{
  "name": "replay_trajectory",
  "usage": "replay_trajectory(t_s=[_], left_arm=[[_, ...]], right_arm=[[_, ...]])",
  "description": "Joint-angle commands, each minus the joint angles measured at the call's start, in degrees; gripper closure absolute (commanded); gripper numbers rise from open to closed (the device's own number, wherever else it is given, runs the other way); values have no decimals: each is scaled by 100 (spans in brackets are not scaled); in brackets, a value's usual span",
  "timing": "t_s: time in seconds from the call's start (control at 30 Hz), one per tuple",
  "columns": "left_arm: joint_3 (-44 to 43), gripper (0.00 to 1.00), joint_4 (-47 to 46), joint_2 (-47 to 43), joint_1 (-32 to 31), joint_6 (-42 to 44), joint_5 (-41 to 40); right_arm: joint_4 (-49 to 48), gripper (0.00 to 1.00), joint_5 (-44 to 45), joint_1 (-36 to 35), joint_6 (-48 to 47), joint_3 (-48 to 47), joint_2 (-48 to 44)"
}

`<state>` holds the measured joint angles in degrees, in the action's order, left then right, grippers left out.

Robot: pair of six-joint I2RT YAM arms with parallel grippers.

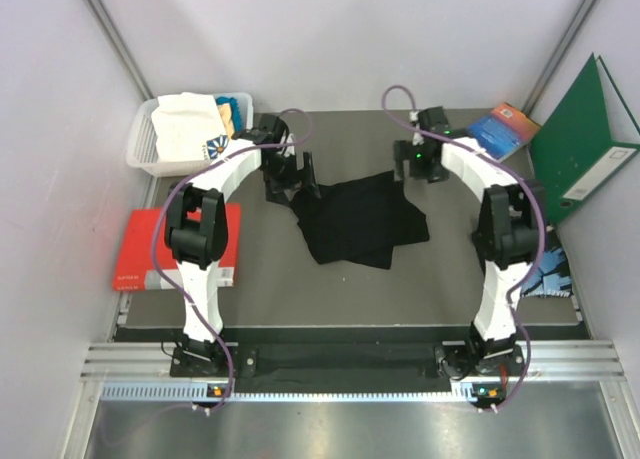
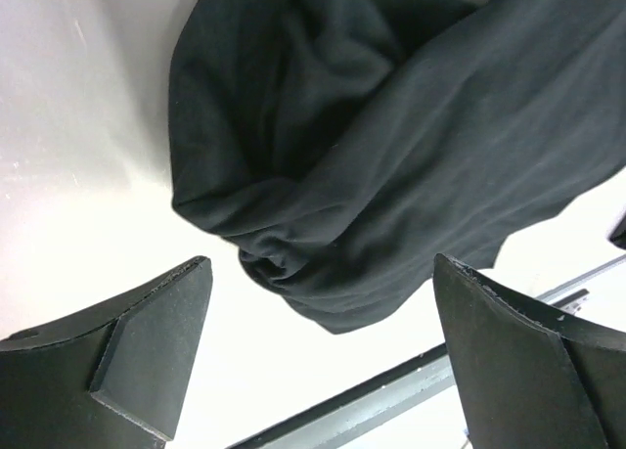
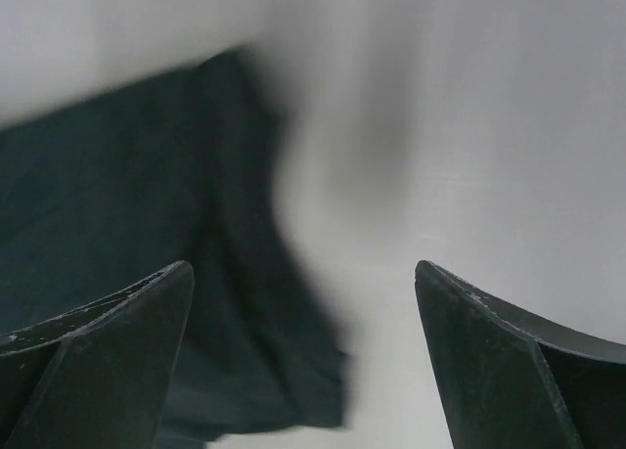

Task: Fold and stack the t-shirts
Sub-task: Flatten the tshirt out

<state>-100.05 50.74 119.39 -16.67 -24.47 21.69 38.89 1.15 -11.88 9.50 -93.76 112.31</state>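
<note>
The black t-shirt (image 1: 360, 219) is seen crumpled at the middle of the grey table (image 1: 420, 289), between the two arms, and it is not folded. The left gripper (image 1: 300, 182) is held low at the shirt's far-left corner, just beside the cloth. From the left wrist camera its fingers (image 2: 147, 351) are shown spread wide, and a bunched fold of the black cloth is framed just ahead of them. Nothing is pinched, and no cloth is caught on either pad.

The right gripper (image 1: 418, 164) is placed off the shirt's far-right corner, near the cloth but apart from it. From the right wrist camera its jaws are likewise seen wide apart. The shirt's edge, blurred, is shown between them with bare table beside it, and the cloth is lying to the left of that view. Nothing is held there either.

At the far-left corner a white plastic bin (image 1: 140, 154) is set, and more shirts are piled in it. A cream-white t-shirt (image 1: 185, 124) is on top and a teal-blue t-shirt (image 1: 238, 107) is tucked behind it.

A flat red book (image 1: 140, 254) is laid beside the left arm and partly covered by it. On the right, a green binder (image 1: 585, 149) is leaned against the wall, a blue and orange book (image 1: 505, 129) is lying by it, and a dark magazine (image 1: 552, 274) is half hidden behind the right arm.
</note>
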Motion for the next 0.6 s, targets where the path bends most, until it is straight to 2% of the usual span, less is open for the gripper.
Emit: replay_trajectory(t_s=[0.0,0.17,0.37,0.47,0.5,0.57], left_arm=[[-462,1,94,-241,-21,126,81],[-770,1,357,-145,-21,285,-16],[-718,1,516,-109,-21,329,-130],[-700,1,524,-136,-21,346,-191],[-700,1,533,-136,-12,364,-200],[-709,1,542,-136,-21,355,-209]], right_arm=[[-75,7,-862,-463,96,-178,501],[-251,9,-801,-605,149,-450,853],[-128,14,-458,-605,123,-978,1222],[-49,26,-422,-605,114,-1145,1416],[-57,41,-457,-605,114,-1154,1486],[-75,55,-580,-596,114,-1154,1548]])
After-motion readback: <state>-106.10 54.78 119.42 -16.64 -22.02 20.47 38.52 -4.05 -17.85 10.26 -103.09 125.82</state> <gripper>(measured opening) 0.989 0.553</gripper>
